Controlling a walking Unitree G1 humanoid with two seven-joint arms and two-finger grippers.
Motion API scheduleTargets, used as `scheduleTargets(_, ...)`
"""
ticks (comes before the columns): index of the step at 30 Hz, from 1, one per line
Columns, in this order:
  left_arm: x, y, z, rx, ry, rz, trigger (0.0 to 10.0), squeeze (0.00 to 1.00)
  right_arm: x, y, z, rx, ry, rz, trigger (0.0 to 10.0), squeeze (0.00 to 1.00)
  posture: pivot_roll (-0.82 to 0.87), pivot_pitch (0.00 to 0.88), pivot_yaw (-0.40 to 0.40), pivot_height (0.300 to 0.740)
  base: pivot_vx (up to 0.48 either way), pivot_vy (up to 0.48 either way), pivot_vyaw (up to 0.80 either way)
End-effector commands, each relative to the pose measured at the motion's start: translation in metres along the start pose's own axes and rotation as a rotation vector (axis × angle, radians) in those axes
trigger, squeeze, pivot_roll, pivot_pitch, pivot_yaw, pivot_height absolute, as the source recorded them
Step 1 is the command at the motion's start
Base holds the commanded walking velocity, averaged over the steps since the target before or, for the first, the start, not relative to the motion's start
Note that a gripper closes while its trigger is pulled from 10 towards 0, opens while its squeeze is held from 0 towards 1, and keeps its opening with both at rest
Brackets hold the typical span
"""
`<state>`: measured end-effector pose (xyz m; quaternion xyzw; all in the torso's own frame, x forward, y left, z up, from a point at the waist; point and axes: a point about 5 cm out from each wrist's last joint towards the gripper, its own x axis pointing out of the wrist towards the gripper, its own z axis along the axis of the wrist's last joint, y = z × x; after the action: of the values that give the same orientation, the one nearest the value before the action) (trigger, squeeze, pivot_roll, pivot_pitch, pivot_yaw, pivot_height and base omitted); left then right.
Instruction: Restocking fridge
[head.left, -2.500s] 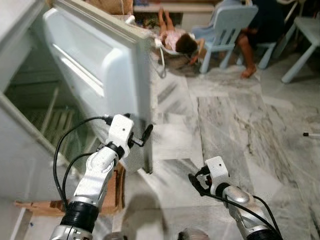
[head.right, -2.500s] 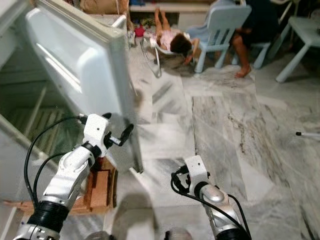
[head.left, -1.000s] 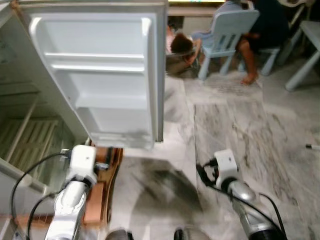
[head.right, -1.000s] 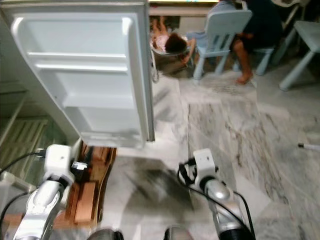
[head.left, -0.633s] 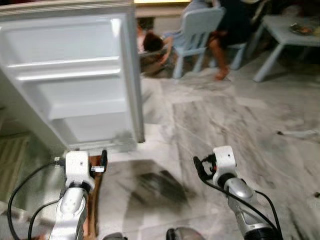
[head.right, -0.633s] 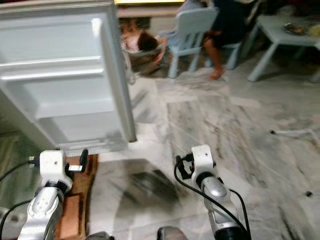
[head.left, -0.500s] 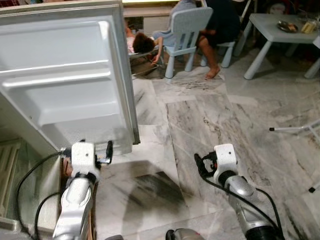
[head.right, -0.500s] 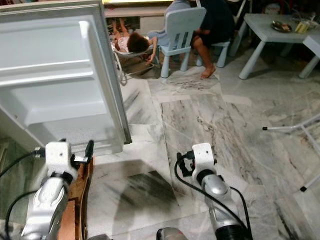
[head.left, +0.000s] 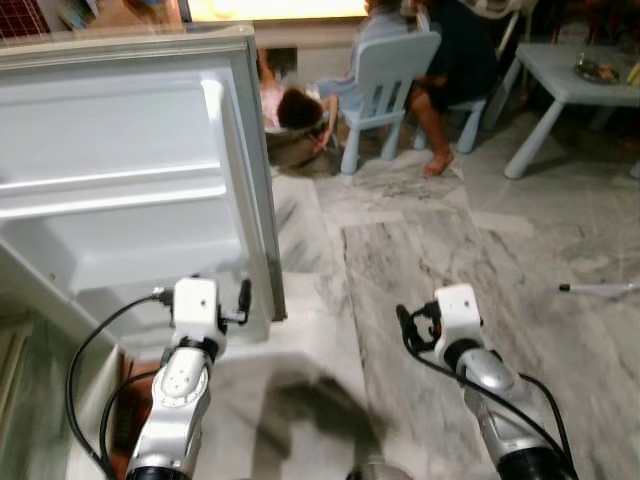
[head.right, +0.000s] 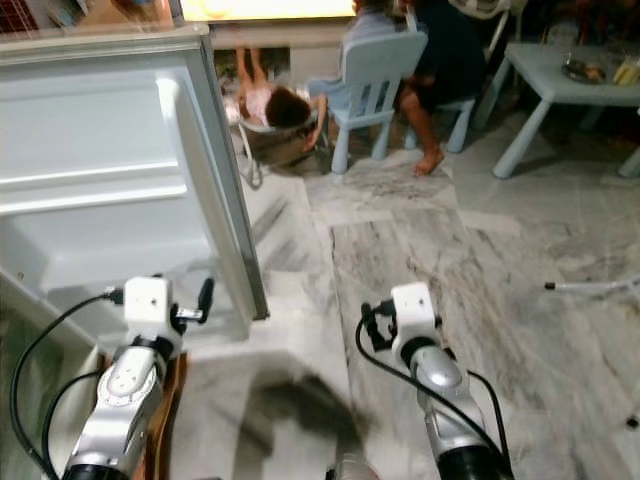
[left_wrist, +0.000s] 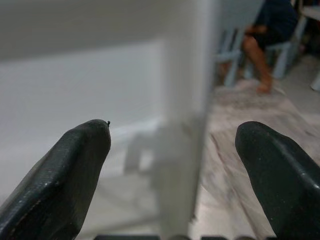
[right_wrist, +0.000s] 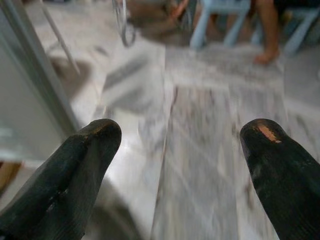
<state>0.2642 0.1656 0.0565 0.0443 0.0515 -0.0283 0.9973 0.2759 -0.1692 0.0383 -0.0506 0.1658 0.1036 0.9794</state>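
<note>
The white fridge door (head.left: 130, 190) stands wide open on the left, its bare inner shelves facing me. My left gripper (head.left: 241, 303) is held just in front of the door's lower corner. In the left wrist view its fingers (left_wrist: 75, 165) are spread wide, the left gripper (left_wrist: 172, 135) open with the door's edge (left_wrist: 192, 100) seen beyond the gap, not touching. My right gripper (head.left: 404, 326) hovers over the marble floor to the right. In the right wrist view the right gripper (right_wrist: 180, 132) is open and holds nothing.
A person sits on a light blue chair (head.left: 385, 70) at the back, with a child (head.left: 295, 105) lying low beside it. A pale table (head.left: 580, 85) stands at the far right. A thin rod (head.left: 600, 288) lies on the floor. Wooden blocks (head.right: 165, 400) sit under the fridge.
The fridge door has swung from partly open to wide open. The camera has turned and the whole scene has shifted. Both grippers keep their open stance.
</note>
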Motion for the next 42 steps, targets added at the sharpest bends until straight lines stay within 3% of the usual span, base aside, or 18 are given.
scheduleTargets(1,0.0,0.009,-0.006,0.019,0.028,0.03,10.0,0.0,0.002,0.007,-0.001,0.004,0.004,0.013,10.0,0.0,-0.03,0.029,-0.005,0.74,0.368,0.0,0.0)
scheduleTargets(11,0.023,-0.003,0.0,0.034,0.02,0.0,10.0,0.0,0.005,0.007,0.001,0.002,-0.006,0.011,10.0,0.0,-0.03,0.03,-0.001,0.74,0.356,0.0,0.0)
scheduleTargets(17,0.027,-0.007,-0.001,0.069,0.02,-0.007,10.0,0.0,0.005,0.008,0.001,-0.001,-0.006,0.012,10.0,0.0,-0.04,0.031,-0.001,0.74,0.142,0.0,0.0)
scheduleTargets(23,0.02,0.004,-0.006,0.114,0.035,0.019,10.0,0.0,0.004,0.01,-0.001,-0.016,-0.004,0.032,10.0,0.0,0.01,0.042,-0.006,0.74,0.0,0.0,0.0)
scheduleTargets(27,0.004,0.027,-0.002,0.143,0.031,0.062,10.0,0.0,0.005,0.012,0.006,-0.034,-0.017,0.051,10.0,0.0,0.05,0.073,0.006,0.74,0.0,0.0,0.0)
scheduleTargets(30,-0.005,0.043,-0.009,0.107,0.062,0.146,10.0,0.0,0.008,0.01,0.008,-0.022,-0.009,0.039,10.0,0.0,0.05,0.104,0.011,0.74,0.0,0.0,0.0)
scheduleTargets(32,-0.005,0.043,-0.009,0.107,0.062,0.146,10.0,0.0,0.008,0.01,0.008,-0.022,-0.009,0.039,10.0,0.0,0.05,0.104,0.011,0.74,0.0,0.0,0.0)
scheduleTargets(33,-0.013,0.048,-0.016,0.078,0.09,0.187,10.0,0.0,0.01,0.011,0.007,-0.002,0.012,0.035,10.0,0.0,0.05,0.111,-0.027,0.74,0.0,0.0,0.0)
scheduleTargets(35,-0.016,0.048,-0.018,0.074,0.1,0.191,10.0,0.0,0.011,0.012,0.006,0.005,0.021,0.037,10.0,0.0,0.05,0.111,-0.027,0.74,0.0,0.0,0.0)
scheduleTargets(38,-0.018,0.036,-0.021,0.12,0.106,0.133,10.0,0.0,0.021,0.018,0.012,0.003,0.023,0.056,10.0,0.0,0.05,0.118,-0.029,0.74,0.0,0.0,0.0)
scheduleTargets(42,-0.016,0.029,-0.018,0.068,0.08,0.169,10.0,0.0,0.023,0.018,0.02,0.002,-0.016,0.053,10.0,0.0,0.05,0.078,-0.029,0.74,0.0,0.0,0.0)
